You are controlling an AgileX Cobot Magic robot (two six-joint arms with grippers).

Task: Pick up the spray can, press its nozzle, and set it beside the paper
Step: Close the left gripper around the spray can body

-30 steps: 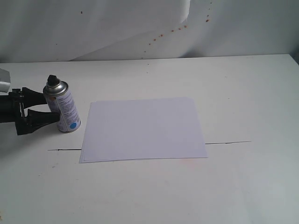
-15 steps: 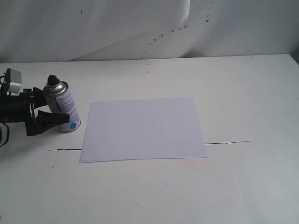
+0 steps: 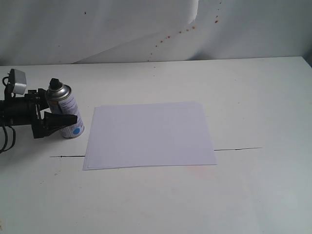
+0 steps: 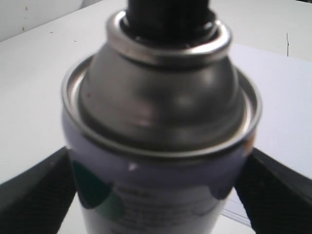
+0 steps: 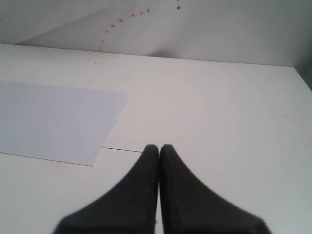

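Observation:
The spray can stands upright on the white table, just left of the paper. Its black nozzle caps the silver dome. My left gripper comes in from the left, open, with one black finger on each side of the can's body. In the left wrist view the spray can fills the frame, the nozzle is cut off at the edge, and the fingers flank the label. My right gripper is shut and empty over bare table near a corner of the paper; the exterior view does not show it.
The white table runs to a white backdrop with small reddish specks. A thin dark seam line crosses the table under the paper.
The left arm has slid to the right, so its fingers now reach further along both sides of the can. The can and the paper have not moved.

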